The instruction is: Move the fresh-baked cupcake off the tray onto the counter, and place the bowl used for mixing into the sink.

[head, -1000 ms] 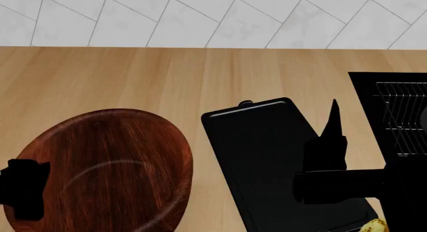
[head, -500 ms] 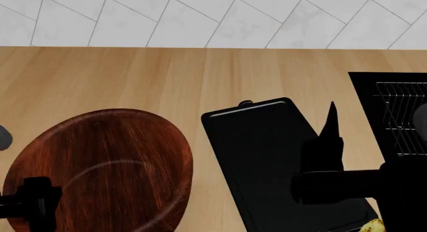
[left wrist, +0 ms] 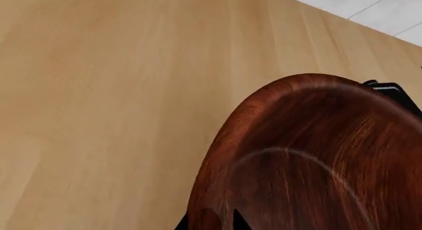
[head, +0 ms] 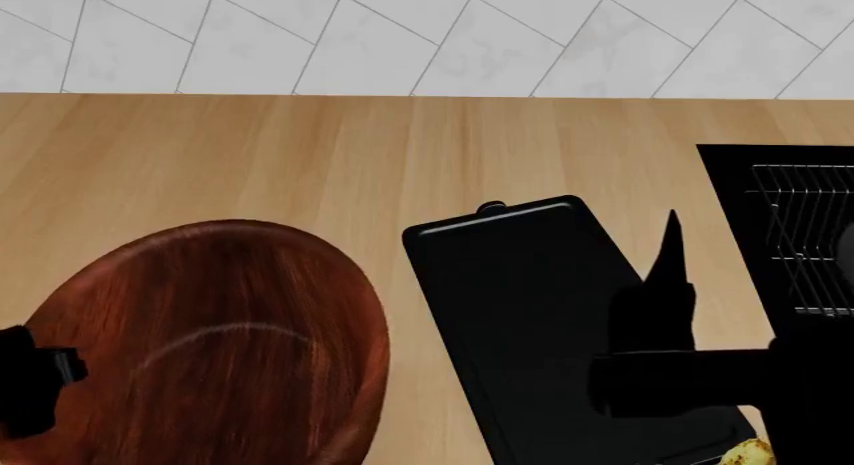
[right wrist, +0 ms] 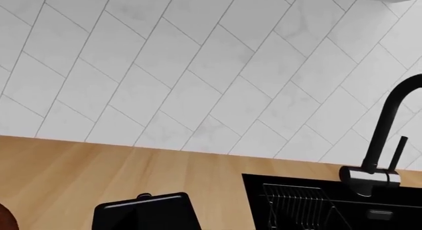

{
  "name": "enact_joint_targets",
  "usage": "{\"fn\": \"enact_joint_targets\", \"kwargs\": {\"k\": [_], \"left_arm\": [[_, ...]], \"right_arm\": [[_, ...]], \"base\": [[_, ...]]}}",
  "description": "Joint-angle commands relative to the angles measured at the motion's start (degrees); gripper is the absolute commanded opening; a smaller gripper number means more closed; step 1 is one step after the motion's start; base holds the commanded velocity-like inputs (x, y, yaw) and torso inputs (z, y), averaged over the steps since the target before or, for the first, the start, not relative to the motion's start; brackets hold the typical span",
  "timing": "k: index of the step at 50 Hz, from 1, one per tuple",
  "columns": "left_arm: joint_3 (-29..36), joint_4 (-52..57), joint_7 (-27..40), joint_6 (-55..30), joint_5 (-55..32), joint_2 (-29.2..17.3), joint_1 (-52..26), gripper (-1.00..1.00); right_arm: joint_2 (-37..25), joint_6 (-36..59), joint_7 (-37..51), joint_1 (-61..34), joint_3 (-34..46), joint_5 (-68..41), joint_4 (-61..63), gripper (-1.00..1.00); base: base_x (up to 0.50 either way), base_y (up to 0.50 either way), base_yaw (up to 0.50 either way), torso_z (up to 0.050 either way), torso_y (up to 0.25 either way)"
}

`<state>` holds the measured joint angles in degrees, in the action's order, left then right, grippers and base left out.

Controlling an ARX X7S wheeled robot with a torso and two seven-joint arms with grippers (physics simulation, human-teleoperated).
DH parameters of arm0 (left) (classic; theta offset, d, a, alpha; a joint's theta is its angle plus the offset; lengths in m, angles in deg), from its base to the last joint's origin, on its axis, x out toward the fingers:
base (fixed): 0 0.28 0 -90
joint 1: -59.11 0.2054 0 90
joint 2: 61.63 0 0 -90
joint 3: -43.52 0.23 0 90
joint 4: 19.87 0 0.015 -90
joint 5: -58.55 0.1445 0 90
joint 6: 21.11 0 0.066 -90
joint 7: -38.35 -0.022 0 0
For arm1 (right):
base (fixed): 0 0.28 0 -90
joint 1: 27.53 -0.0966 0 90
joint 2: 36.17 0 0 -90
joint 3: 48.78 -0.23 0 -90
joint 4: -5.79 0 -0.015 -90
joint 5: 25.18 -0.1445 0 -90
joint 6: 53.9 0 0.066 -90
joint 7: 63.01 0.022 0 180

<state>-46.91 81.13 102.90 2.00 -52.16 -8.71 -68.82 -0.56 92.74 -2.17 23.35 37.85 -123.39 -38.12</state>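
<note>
The bowl (left wrist: 310,161) fills the left wrist frame's lower right, the left pincer (left wrist: 214,221) seemingly clamped on its rim. Head view: cupcake (head: 750,452) at lower right beside the tray (head: 527,315); right pincer (head: 665,255) unreadable. Right wrist view: sink (right wrist: 316,203) lower right.

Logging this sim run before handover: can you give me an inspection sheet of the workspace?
Surface: tan wood-grain counter, bare behind the bowl.
Job's things: bowl left of the tray; cupcake at the picture's lower edge, off the tray's near right corner; sink at right, wire rack inside.
Clutter: nothing seen.
Grippers: left claw at the bowl's left rim, grip unclear; right claw above the tray, state unclear.
Cables: nothing seen.
Surroundings: white tiled wall, dark faucet.
</note>
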Motion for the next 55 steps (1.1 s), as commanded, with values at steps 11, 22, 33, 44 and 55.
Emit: {"fn": "enact_joint_targets", "kwargs": {"k": [11, 22, 33, 44, 55], "left_arm": [[-6.83, 9.62, 11.81, 10.64, -16.63, -4.48, -6.67, -1.00], [-3.07, 13.99, 18.24, 14.53, -23.31, -7.13, -15.00, -1.00], [-2.68, 14.13, 16.39, 14.11, -21.59, -6.84, -12.83, -1.00], [-2.03, 13.19, 14.98, 14.10, -20.08, -6.51, -12.19, -1.00], [-1.34, 13.34, 14.55, 14.53, -19.85, -6.66, -12.29, -1.00]], "right_arm": [[-2.43, -1.70, 1.00, 3.24, -3.54, -2.02, 1.88, 1.00], [-3.16, -2.53, 2.34, 2.85, -4.22, -3.08, 2.12, 1.00], [-3.83, -2.68, 3.32, 1.32, -3.52, -3.98, 2.08, 1.00], [-4.02, -2.93, 3.67, 1.72, -3.65, -3.91, 1.19, 1.00], [-3.92, -3.04, 1.82, 3.60, -5.16, -2.54, 1.20, 1.00]], "base": [[0.00, 0.00, 0.00, 0.000, 0.000], [0.00, 0.00, 0.00, 0.000, 0.000], [-0.01, -0.04, 0.00, 0.000, 0.000], [-0.36, -0.22, 0.00, 0.000, 0.000], [-0.40, -0.26, 0.00, 0.000, 0.000]]}}
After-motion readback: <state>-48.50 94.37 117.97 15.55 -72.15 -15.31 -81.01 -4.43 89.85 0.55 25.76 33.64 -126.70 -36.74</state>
